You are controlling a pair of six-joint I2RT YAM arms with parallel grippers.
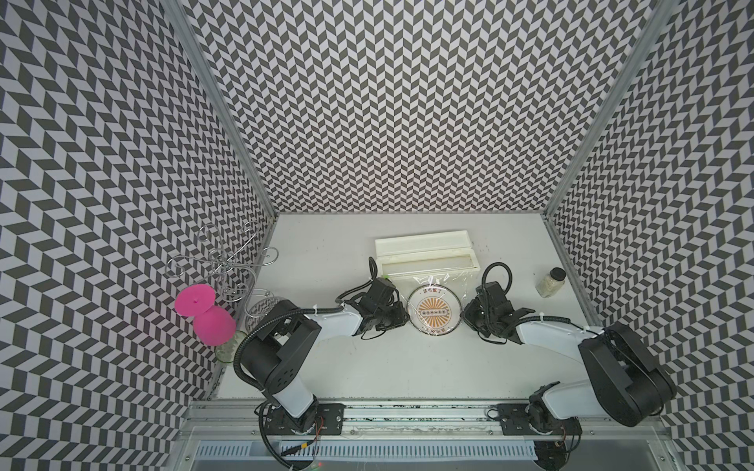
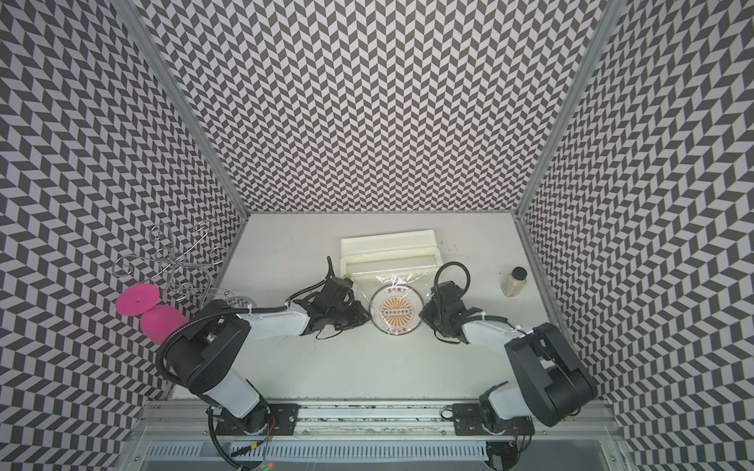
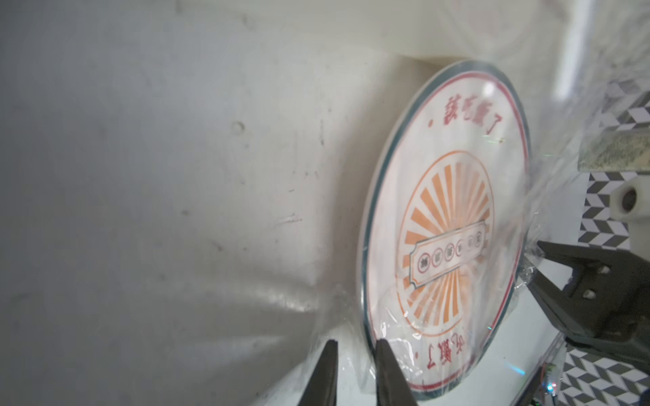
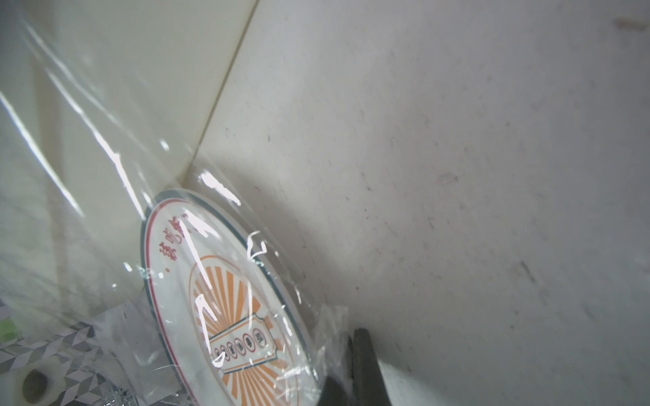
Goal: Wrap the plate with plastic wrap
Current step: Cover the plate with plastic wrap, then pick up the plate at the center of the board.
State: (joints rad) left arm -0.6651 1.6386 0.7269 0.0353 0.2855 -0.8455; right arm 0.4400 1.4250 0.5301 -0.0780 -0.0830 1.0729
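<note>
The plate [image 1: 434,310] [image 2: 395,312] lies flat on the table between my two grippers, its orange sunburst facing up. Plastic wrap [image 1: 444,281] [image 2: 408,281] runs from the cream box [image 1: 428,255] down over the plate. At the plate's left edge my left gripper [image 1: 402,318] [image 3: 357,346] has its fingers a narrow gap apart, with the film's edge [image 3: 337,316] lying between them. On the plate's right side my right gripper [image 1: 467,316] [image 4: 353,334] is shut on a bunched edge of the film [image 4: 330,316]. Both wrist views show the plate [image 3: 446,218] [image 4: 228,298] under glossy, creased film.
The open wrap box [image 2: 391,253] sits just behind the plate. A small jar [image 1: 551,281] stands at the right. At the left wall are a wire rack [image 1: 220,261], a pink object [image 1: 204,314] and a clear glass disc [image 1: 261,310].
</note>
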